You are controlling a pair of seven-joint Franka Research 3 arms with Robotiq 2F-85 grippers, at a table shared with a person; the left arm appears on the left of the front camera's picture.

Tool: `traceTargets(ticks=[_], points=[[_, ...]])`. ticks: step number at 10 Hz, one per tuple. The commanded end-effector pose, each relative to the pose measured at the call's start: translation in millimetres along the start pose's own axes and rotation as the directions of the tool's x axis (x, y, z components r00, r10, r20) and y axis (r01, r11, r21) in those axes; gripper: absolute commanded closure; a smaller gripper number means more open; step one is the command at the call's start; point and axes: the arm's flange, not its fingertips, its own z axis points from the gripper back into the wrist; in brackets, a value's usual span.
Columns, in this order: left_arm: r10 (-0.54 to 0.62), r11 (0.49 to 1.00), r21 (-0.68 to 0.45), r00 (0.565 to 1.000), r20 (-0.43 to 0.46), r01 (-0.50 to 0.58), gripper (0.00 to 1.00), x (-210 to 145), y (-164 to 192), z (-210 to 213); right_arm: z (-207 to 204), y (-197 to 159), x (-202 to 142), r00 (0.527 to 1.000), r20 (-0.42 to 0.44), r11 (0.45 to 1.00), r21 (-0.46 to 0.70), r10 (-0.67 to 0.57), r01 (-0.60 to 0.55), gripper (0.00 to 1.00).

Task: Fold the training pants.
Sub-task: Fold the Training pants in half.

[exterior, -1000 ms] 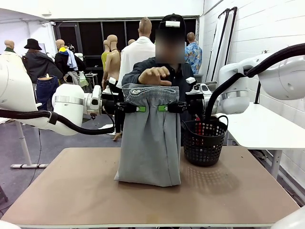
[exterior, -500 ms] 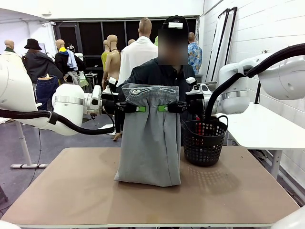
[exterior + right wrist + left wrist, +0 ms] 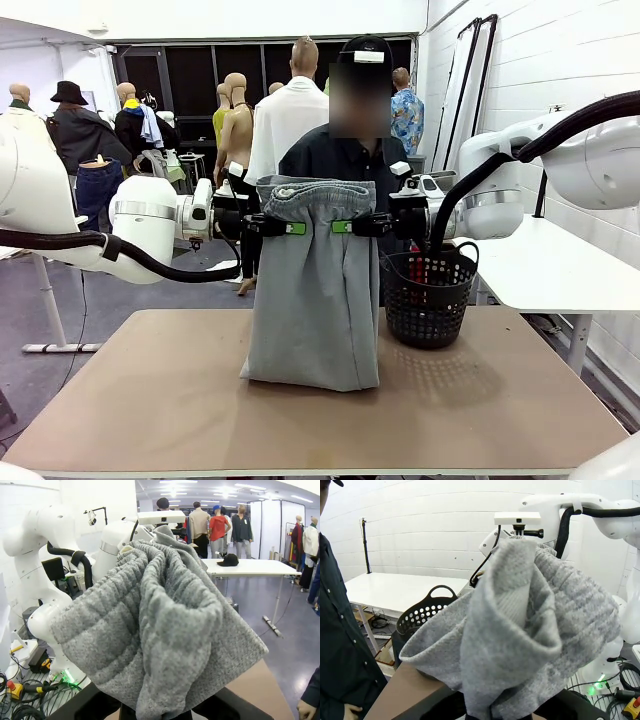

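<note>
Black basket (image 3: 430, 295) beside hanging training pants (image 3: 315, 290) — person (image 3: 340, 155) behind.

You're looking at plain light grey training pants (image 3: 315, 290), unpatterned, with a finely ribbed grey knit up close. Each hand is black with green pads: left hand (image 3: 297, 228), right hand (image 3: 340, 227). The basket (image 3: 430, 295) is black perforated mesh; the desk (image 3: 150, 400) is matte tan.

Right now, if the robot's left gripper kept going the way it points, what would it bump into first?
Probably the right gripper. The left gripper points sideways at it, both shut on the training pants, with only bunched grey cloth between them.
</note>
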Motion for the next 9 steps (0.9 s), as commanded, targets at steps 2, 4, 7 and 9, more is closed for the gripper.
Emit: traceTargets(ticks=[2, 4, 7, 9], points=[[-0.018, 1.000, -0.006, 0.999, 0.032, 0.019, 1.00, -1.0, -2.5, 1.1, -2.1, 1.6, 2.2, 1.000, 0.010, 1.000, -0.002, 0.000, 0.000, 1.00], [-0.018, 1.000, -0.006, 0.999, 0.032, 0.019, 1.00, -1.0, -2.5, 1.1, -2.1, 1.6, 2.2, 1.000, 0.010, 1.000, -0.002, 0.000, 0.000, 1.00], [-0.018, 1.000, -0.006, 0.999, 0.032, 0.019, 1.00, -1.0, -2.5, 1.1, -2.1, 1.6, 2.2, 1.000, 0.010, 1.000, -0.002, 0.000, 0.000, 1.00], [-0.018, 1.000, -0.006, 0.999, 0.032, 0.019, 1.00, -1.0, -2.5, 1.1, -2.1, 1.6, 2.2, 1.000, 0.010, 1.000, -0.002, 0.000, 0.000, 1.00]])
